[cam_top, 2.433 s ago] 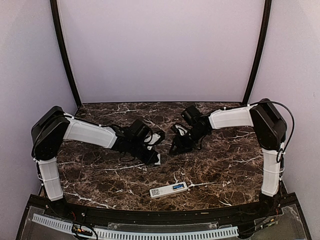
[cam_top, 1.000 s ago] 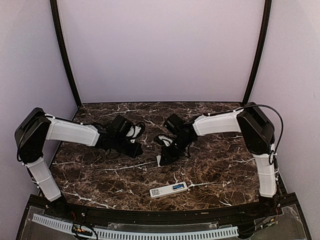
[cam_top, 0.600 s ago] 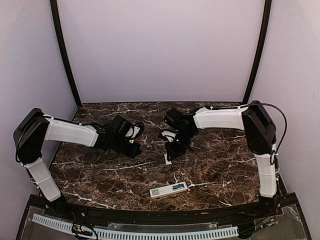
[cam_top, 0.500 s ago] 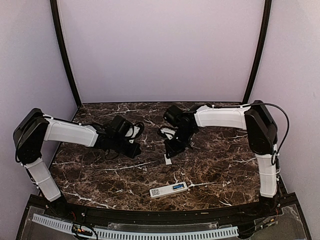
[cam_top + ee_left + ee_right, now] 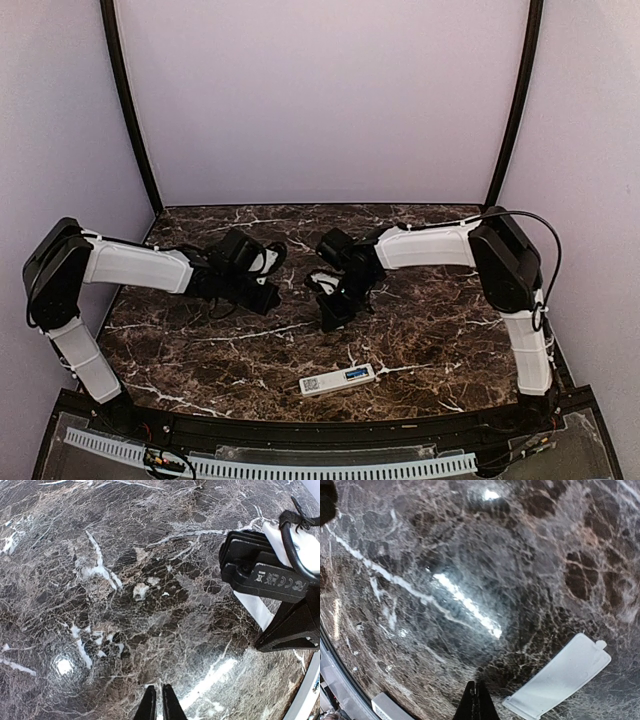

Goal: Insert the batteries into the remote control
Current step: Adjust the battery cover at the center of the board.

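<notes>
Left fingers (image 5: 150,707): sitting shut, empty.
Right fingers (image 5: 474,706): sitting shut, empty, hovering beside cover (image 5: 560,677).
Remote (image 5: 337,379): lying near surface's (image 5: 450,330) front edge.
Batteries: showing blue in remote's open compartment.
Next: probably going for the cover, opening wide, pinching mid-length.

Glossy marble table (image 5: 420,555), plastic remote (image 5: 338,380)
</notes>
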`<act>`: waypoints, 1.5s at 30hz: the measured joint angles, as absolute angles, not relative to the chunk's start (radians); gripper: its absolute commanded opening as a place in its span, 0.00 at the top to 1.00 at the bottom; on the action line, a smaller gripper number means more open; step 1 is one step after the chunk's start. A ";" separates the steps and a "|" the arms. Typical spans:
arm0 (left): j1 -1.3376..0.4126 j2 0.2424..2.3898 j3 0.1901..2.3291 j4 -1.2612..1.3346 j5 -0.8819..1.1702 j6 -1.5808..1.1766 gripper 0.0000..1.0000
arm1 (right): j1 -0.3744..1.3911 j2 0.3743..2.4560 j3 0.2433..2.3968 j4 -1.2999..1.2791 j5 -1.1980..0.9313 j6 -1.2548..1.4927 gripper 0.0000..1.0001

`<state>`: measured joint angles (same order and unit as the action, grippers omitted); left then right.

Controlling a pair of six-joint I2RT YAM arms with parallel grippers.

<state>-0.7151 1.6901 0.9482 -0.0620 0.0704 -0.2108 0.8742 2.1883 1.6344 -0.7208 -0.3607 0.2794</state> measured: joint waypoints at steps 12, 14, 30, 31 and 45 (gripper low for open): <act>-0.710 1.687 0.948 -0.062 0.070 -0.204 0.94 | 0.829 2.095 1.508 -0.757 -0.244 0.282 1.00; -0.710 1.687 0.948 -0.062 0.071 -0.204 0.93 | 0.805 2.088 1.503 -0.767 -0.223 0.282 1.00; -0.710 1.687 0.948 -0.062 0.089 -0.205 0.93 | 0.889 2.058 1.544 -0.717 -0.315 0.215 1.00; -0.710 1.687 0.948 -0.062 0.089 -0.205 0.93 | 0.896 2.069 1.568 -0.715 -0.317 0.215 1.00; -0.710 1.687 0.948 -0.062 0.090 -0.205 0.93 | 0.849 2.148 1.586 -0.738 -0.226 0.218 1.00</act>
